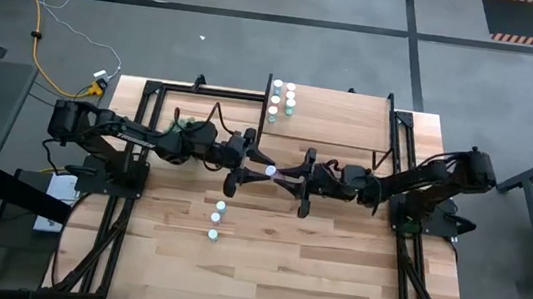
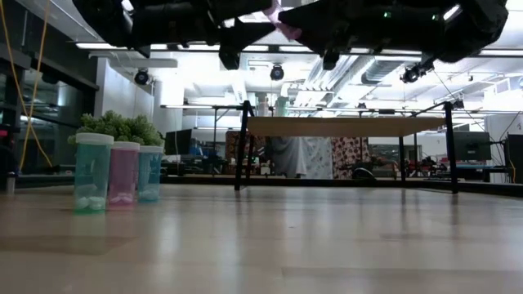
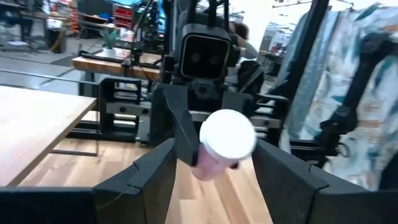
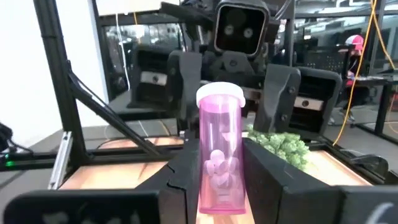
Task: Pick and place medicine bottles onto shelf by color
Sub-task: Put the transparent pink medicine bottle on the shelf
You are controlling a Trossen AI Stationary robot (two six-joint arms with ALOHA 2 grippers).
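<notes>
A pink medicine bottle (image 4: 219,149) with a white cap (image 3: 228,134) hangs high over the table's middle, and my right gripper (image 4: 217,183) is shut on it. My left gripper (image 3: 217,171) faces it from the table's left. It is open, with one finger on each side of the cap and a gap between each finger and the cap. Three more bottles, teal (image 2: 92,173), pink (image 2: 123,173) and blue (image 2: 149,173), stand on their bases on the tabletop. Several bottles (image 1: 282,101) stand on the shelf (image 1: 350,119) at the far side. My right gripper pinches the pink bottle's lower body (image 4: 217,193) between its two fingers. The fingers come about level from the table's right and grip across the bottle. The bottle is lifted clear of the table and slants steeply upward, its cap pointing toward my left gripper.
A bushy green plant (image 2: 122,129) stands behind the three bottles on the table. The shelf's black side supports (image 2: 243,147) rise at the far side. Bare wooden tabletop (image 1: 314,266) lies on the near side below both arms.
</notes>
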